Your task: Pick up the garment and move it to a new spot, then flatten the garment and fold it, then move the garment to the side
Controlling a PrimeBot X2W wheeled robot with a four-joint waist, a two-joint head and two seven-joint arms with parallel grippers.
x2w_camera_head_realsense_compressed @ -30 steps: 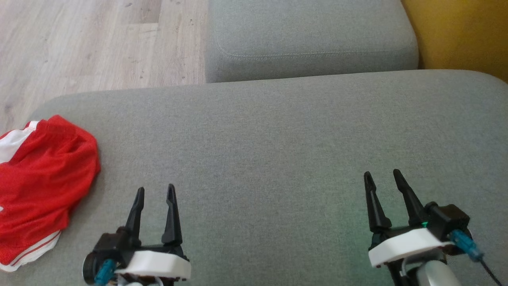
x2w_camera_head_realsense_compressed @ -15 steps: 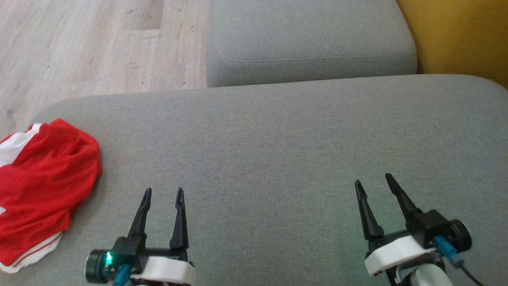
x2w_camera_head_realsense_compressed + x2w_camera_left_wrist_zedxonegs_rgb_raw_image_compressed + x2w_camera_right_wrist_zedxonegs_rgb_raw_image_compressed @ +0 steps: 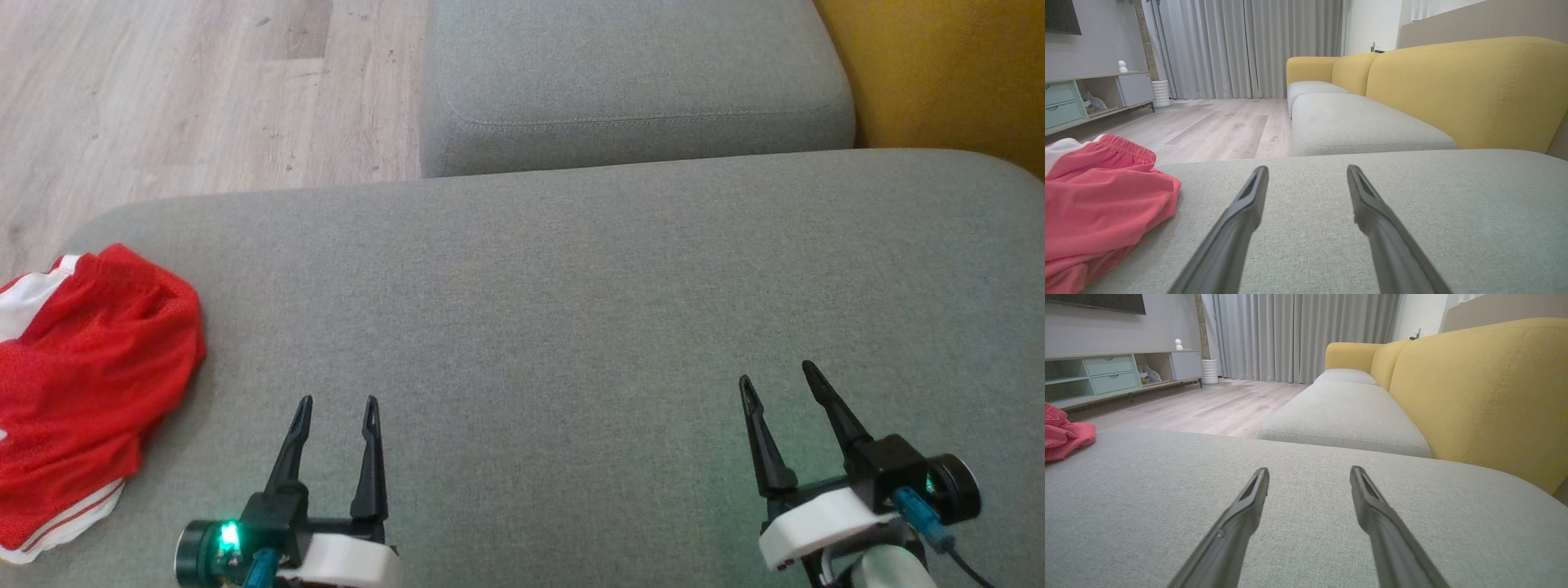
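Since the big grey woven-fabric seat cushion (image 3: 571,310) has such a wide bare stretch right in front of the robot, I'd guess that's where the flattening and folding is meant to happen. Behind it sit a second grey cushion (image 3: 637,73) and a mustard-yellow sofa backrest (image 3: 939,73), with pale wood-plank floor (image 3: 163,90) off to the left.

The crumpled red mesh garment with white trim (image 3: 90,367) is bunched up at the far left end of the big cushion, right by its edge. The elastic waistband is scrunched on top and a white-striped hem pokes out toward the robot. It's a heap, not laid out at all, so to me the job looks like it hasn't really started and the pick-up comes first.

The left gripper (image 3: 337,402) sits low over the cushion, to the right of the garment and apart from it. The right gripper (image 3: 776,373) is well away on the other side. Both point straight ahead up the sofa, which reads like a ready pose to me, not a reach.

On each one, the long dark fingers (image 3: 1241,220) are spread with a clear gap, nothing between them, and only grey fabric showing through. From the wrist views they seem to be just above the cushion, but I can't tell for sure whether the tips touch it.
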